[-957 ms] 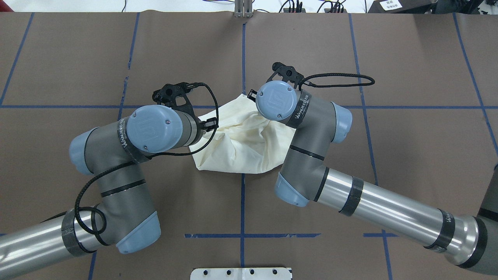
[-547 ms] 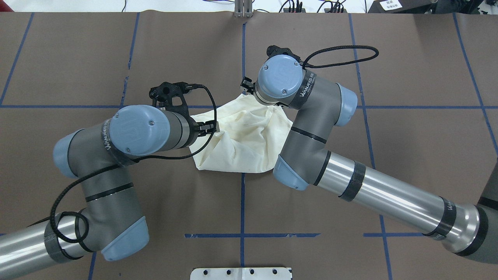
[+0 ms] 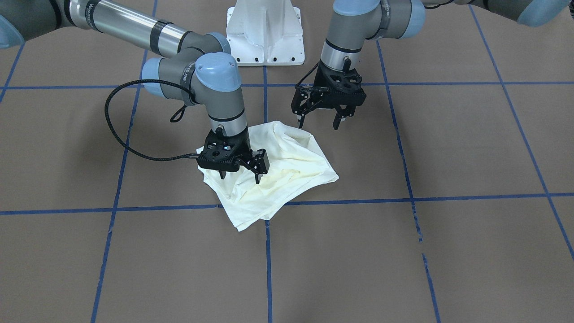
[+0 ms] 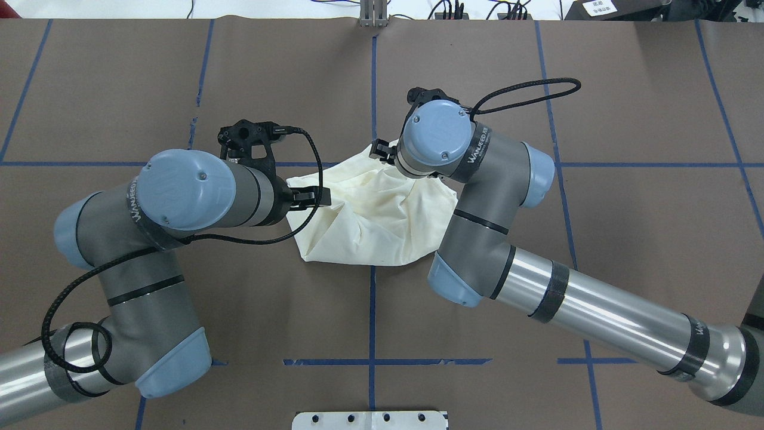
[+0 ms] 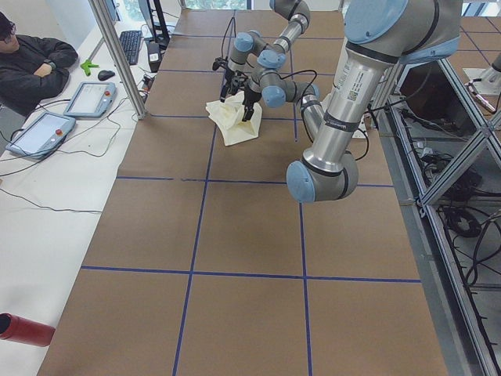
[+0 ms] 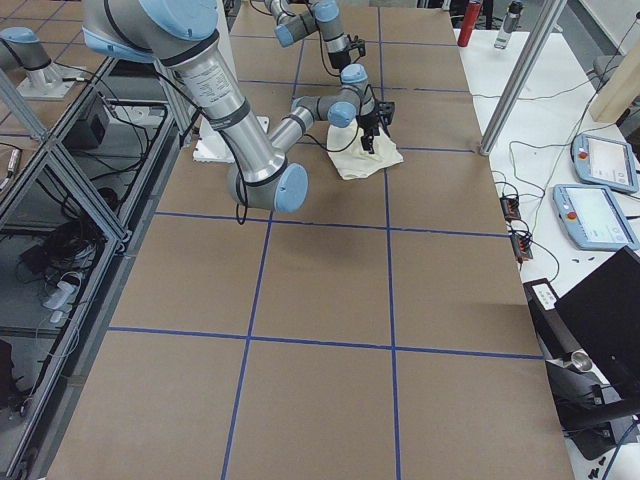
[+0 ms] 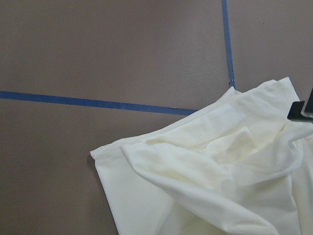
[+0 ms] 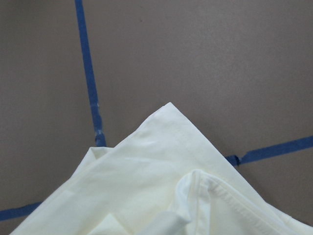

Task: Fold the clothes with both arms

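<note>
- Over the last second the left arm point(image 4: 179, 191) has drawn back toward the left edge of the worktop point(image 4: 627, 251) and risen. That has taken the left gripper point(image 3: 317, 126) up off the cloth.
- The right arm point(image 4: 477, 173) swung out toward the far edge in that time and has come partway back.
- The T-shirt point(image 4: 370, 221) has barely shifted. It is a crumpled cream heap about mid-worktop, plain side showing.
- The shirt's far corner covers the crossing of two blue tape lines point(image 4: 372, 310).
- From where I stand, the left gripper hangs in the air by the shirt's left edge. Its jaws are spread wide with nothing in them.
- The right gripper point(image 3: 240, 179) stands low over the far part of the shirt, jaws apart and empty. I cannot tell whether its tips touch the fabric.
- The right wrist view looks down on a stitched, hemmed corner of the shirt, pointing out onto bare brown worktop next to the tape.
- The left wrist view shows loose folds piled on a flat layer whose edge lies over a tape line.
- A black cable point(image 4: 525, 95) loops out from the right wrist toward the right edge.
- The white pedestal base point(image 3: 265, 33) sits at the middle of the near edge.
- A person point(image 5: 35, 66) in a dark top sits beyond the far edge with arms folded.
</note>
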`<state>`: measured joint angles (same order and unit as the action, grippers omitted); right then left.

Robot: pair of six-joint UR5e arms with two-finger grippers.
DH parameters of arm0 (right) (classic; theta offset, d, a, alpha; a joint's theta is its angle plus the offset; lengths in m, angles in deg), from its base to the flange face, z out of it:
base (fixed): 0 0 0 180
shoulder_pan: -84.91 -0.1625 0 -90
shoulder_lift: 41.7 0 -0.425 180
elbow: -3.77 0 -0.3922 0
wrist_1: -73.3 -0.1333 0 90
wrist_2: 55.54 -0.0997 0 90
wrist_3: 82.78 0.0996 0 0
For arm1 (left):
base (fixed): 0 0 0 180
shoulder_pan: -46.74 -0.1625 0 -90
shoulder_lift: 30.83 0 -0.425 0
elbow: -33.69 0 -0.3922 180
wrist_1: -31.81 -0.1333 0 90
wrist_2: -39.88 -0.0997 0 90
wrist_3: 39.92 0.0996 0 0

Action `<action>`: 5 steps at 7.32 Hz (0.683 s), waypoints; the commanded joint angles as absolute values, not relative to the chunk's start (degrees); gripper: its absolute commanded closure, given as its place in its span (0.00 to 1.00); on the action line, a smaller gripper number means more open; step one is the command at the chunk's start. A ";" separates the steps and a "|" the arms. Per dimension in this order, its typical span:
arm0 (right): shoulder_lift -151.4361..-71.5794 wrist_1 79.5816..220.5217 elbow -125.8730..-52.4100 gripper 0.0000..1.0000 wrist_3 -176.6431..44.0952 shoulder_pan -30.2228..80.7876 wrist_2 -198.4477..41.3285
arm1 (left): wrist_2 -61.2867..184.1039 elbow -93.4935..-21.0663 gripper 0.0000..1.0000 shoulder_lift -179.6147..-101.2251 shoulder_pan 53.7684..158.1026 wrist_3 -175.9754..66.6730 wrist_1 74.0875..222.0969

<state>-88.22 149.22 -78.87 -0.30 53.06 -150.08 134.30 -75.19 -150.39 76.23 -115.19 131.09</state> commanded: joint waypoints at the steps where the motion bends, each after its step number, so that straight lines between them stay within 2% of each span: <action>1: -87.58 149.15 -78.41 0.04 2.36 53.54 -146.88 | 134.36 -75.29 0.00 -150.36 76.18 -115.24 131.13; 2: -87.67 149.33 -78.24 0.20 6.92 53.54 -146.07 | 134.36 -75.29 0.00 -150.27 76.18 -115.24 131.13; 3: -87.49 149.16 -77.71 0.43 7.83 53.54 -144.59 | 134.36 -75.29 0.00 -150.27 76.18 -115.33 131.13; 4: -86.53 149.15 -76.14 0.50 9.93 53.54 -142.48 | 134.36 -75.29 0.00 -150.27 76.10 -115.33 131.13; 5: -86.00 149.07 -75.17 0.50 10.12 53.54 -142.29 | 134.36 -75.29 0.00 -150.27 76.10 -115.33 131.13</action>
